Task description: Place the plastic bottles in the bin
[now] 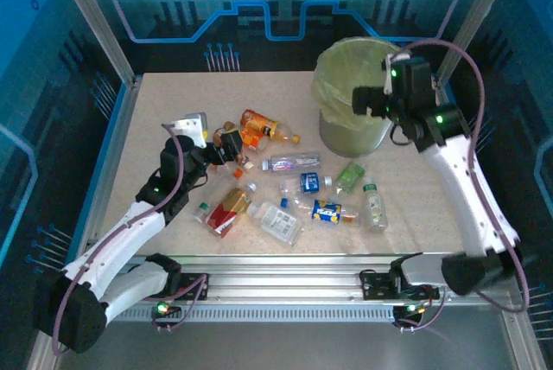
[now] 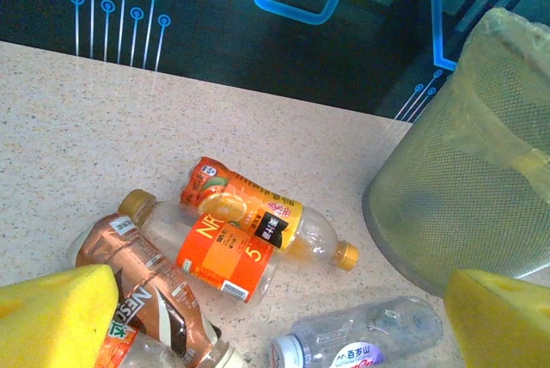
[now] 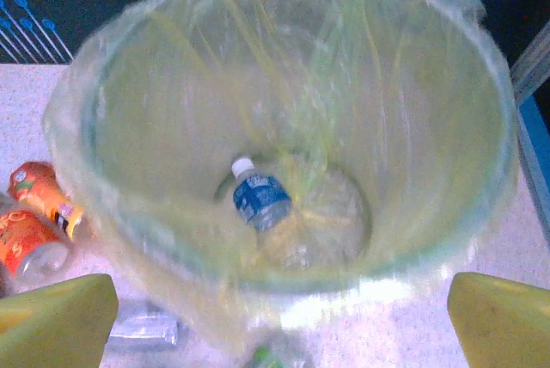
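Bottle (image 3: 260, 200) in the bin (image 3: 137, 67)

Bottles (image 1: 292, 162) lie scattered on the counter (image 1: 155, 111). Left gripper (image 1: 226, 147) hangs spread, empty, over orange ones (image 2: 258, 222). Farther off, right gripper (image 3: 284, 321) is spread above the bin; its camera sees that blue-labelled bottle at the bottom.

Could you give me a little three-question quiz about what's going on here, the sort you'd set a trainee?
1. True or false: a blue-labelled bottle lies at the bottom of the bin.
2. Pick one. The right pincer is:
A. down at table level, beside the bin
B. above the bin's mouth
C. deep inside the bin, below its rim
3. Fill the gap: the left pincer, with its yellow pads, stands ____ (open or shut).

Key
1. True
2. B
3. Open
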`<state>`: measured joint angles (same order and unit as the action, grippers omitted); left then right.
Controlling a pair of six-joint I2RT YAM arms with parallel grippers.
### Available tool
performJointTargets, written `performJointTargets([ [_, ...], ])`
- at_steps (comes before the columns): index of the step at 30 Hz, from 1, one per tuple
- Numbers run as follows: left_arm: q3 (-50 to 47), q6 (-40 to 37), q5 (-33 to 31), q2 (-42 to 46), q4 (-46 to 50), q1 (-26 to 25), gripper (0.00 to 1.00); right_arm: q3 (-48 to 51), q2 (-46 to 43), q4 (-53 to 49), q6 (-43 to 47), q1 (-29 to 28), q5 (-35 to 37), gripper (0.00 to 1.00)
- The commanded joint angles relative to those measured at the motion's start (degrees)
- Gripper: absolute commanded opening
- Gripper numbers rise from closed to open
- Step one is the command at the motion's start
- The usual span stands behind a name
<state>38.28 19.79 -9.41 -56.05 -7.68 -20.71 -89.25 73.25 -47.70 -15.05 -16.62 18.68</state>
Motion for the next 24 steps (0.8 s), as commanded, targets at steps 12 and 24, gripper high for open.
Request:
performJointTargets([
  [12,0.56,2.4,4.22,-5.44,-4.4,0.8,0.99,29.21,-26.76,-15.28,-17.53,-3.05,-1.26,1.0],
  [24,0.84,3.78,5.14,-7.08,-5.07,0.85,0.99,35.64,-16.08,-17.94,-21.71,-2.81,-4.67,0.83],
])
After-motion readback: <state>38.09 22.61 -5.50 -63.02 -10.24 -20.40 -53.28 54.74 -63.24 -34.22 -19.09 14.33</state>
